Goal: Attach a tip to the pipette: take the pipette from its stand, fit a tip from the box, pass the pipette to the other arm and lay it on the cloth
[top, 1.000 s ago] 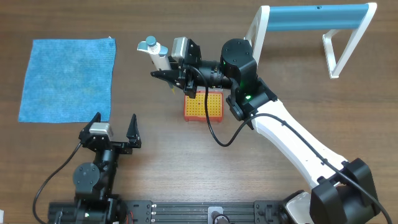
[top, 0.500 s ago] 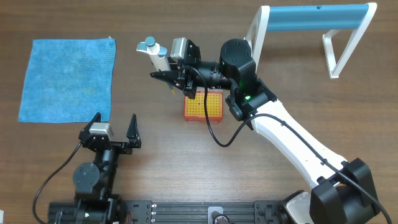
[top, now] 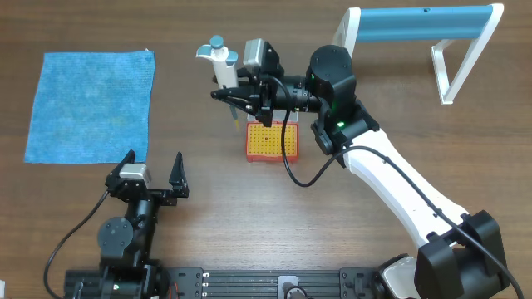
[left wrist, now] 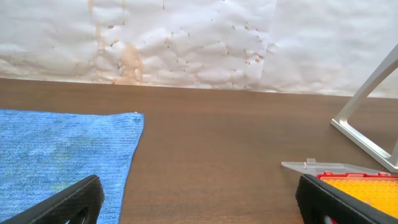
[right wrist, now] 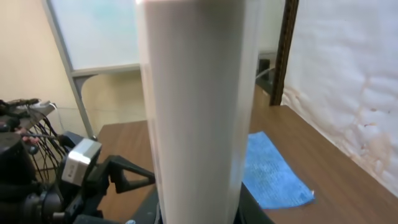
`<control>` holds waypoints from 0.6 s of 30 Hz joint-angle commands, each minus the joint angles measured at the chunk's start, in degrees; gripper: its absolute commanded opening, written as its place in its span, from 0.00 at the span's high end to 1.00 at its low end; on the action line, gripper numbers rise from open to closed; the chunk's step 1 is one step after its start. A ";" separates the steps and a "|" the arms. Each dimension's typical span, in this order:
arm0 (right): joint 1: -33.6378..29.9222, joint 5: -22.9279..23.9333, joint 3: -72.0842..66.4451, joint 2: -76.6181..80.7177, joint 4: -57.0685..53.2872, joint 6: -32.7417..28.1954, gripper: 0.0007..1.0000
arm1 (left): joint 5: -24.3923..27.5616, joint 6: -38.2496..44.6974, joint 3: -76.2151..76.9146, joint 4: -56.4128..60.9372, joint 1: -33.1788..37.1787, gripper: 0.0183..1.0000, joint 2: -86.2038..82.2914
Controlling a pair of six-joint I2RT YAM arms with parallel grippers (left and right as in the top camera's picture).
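My right gripper [top: 238, 94] is shut on the white pipette [top: 224, 71], whose blue-topped head [top: 214, 48] points toward the table's far side. It hangs just beyond the far left corner of the orange tip box [top: 272, 141]. In the right wrist view the pipette's body [right wrist: 199, 112] stands close up between the fingers. The blue cloth [top: 90, 106] lies flat at the left, also seen as cloth [left wrist: 56, 155] and cloth [right wrist: 273, 174]. My left gripper [top: 154, 170] rests open near its base, just right of the cloth's near corner, with nothing between its fingers [left wrist: 62, 205].
The white and blue pipette stand [top: 416, 29] occupies the far right corner; one foot of the stand [left wrist: 367, 118] reaches toward the tip box [left wrist: 367, 186]. A papered wall [left wrist: 199, 43] closes the table's far edge. Bare wood lies between cloth and box.
My right gripper has shifted right and farther up the top view with the pipette, which now stands more upright. The left arm has not moved.
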 commanded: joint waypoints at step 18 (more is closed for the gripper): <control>-0.33 -6.64 0.90 -1.01 2.27 3.91 0.93 | 10.38 -5.03 32.11 9.05 -0.13 0.00 35.12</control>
